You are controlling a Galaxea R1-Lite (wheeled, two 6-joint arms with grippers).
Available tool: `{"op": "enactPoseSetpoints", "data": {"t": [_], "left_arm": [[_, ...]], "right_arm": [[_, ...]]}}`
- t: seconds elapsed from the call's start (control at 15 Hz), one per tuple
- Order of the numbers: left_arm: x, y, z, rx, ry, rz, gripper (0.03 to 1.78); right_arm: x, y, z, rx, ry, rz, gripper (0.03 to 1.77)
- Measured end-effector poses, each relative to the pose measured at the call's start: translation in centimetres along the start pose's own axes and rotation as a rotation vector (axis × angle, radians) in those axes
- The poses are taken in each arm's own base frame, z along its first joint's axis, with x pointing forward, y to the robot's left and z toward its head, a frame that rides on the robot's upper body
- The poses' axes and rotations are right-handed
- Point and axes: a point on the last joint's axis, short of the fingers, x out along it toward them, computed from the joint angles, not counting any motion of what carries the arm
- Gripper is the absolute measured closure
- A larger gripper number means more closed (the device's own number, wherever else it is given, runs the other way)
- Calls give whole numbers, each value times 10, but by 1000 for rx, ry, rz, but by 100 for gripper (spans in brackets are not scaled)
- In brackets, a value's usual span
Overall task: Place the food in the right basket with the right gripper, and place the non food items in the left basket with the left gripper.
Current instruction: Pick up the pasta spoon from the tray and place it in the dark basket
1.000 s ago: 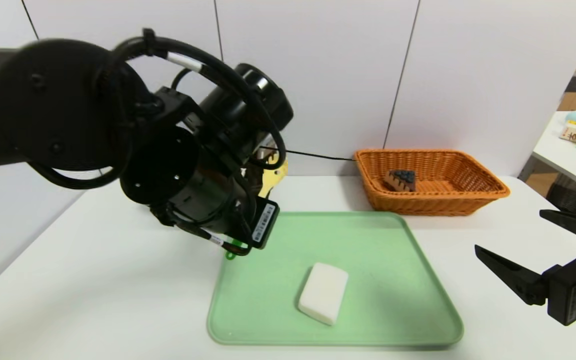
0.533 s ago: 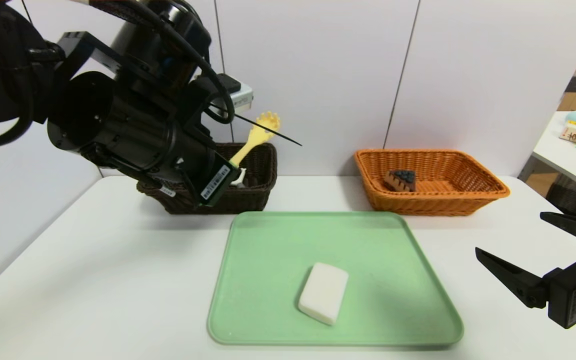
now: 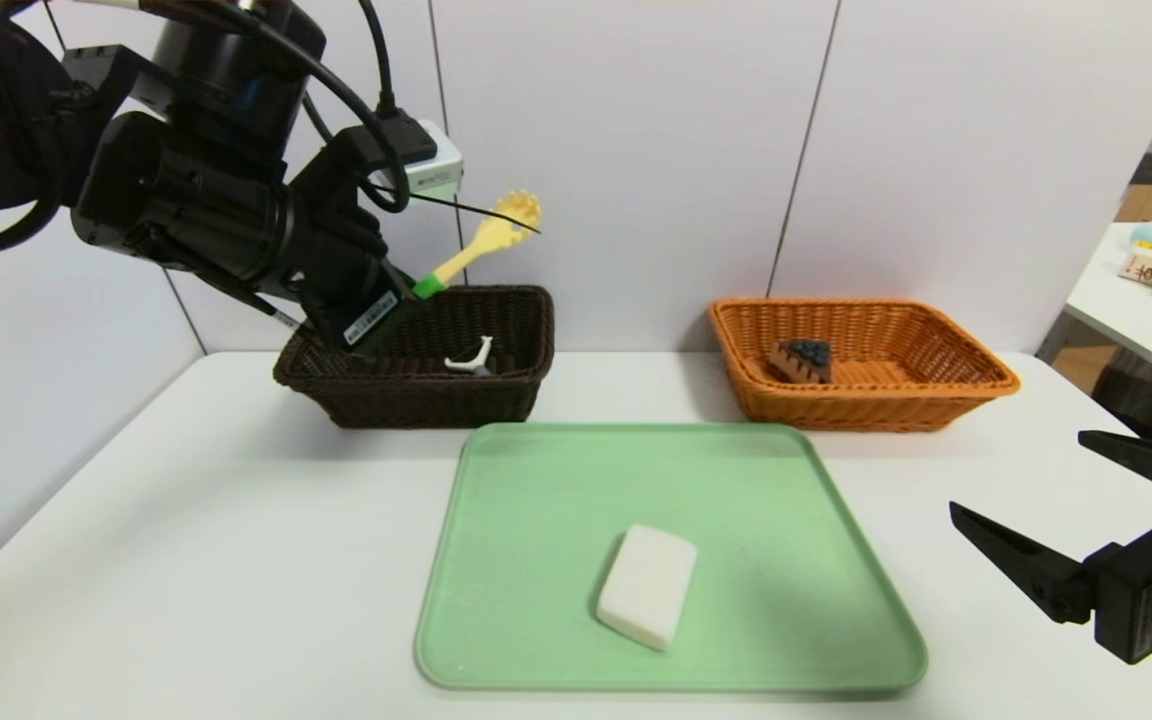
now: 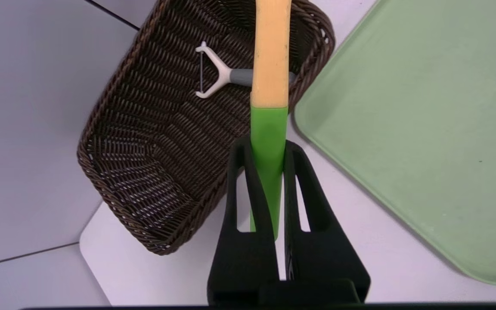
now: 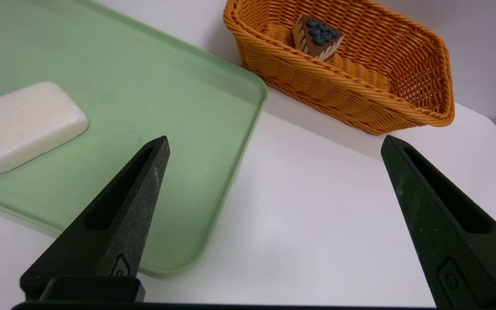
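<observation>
Green-and-yellow pasta fork [image 3: 481, 243] clamped by its green handle end in left gripper [image 4: 268, 148], fingers tight on both sides. Held up in the air, above near-left rim of dark brown basket [image 3: 336, 388], yellow toothed head angled up + toward the wall. Seen from left wrist cam: yellow shaft crossing over the basket interior, not touching it.

Inside brown basket: white Y-shaped peeler [image 4: 215, 72] w/ grey handle, lying flat on the weave.

Orange basket [image 3: 946, 405] on right side of white table [image 3: 186, 560], well apart from brown one. Holds a cake slice [image 5: 317, 37], chocolate w/ blueberries on top, resting against the far-left inner area.

Green tray [image 3: 556, 660] between + in front of both baskets. White soap bar [image 3: 646, 585] lying flat near tray middle, slightly toward the front, apart from every rim.

Right gripper [image 5: 274, 144] parked up in the air at table's right edge, fingers spread wide, nothing between them, pointing toward gap between tray and orange basket.
</observation>
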Motion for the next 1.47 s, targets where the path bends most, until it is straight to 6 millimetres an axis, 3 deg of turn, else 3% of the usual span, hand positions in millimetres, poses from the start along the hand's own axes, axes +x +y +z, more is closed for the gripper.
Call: {"op": "enactPoseSetpoints", "data": {"t": [0.6,1.47], "left_arm": [[22,49,-29,329,-24,39,170],[105,58,-45,403,35,17,170]], "right_arm": [[0,1,-4,-2,12,2,11],[-2,2,-12,-6,29,15,10]]}}
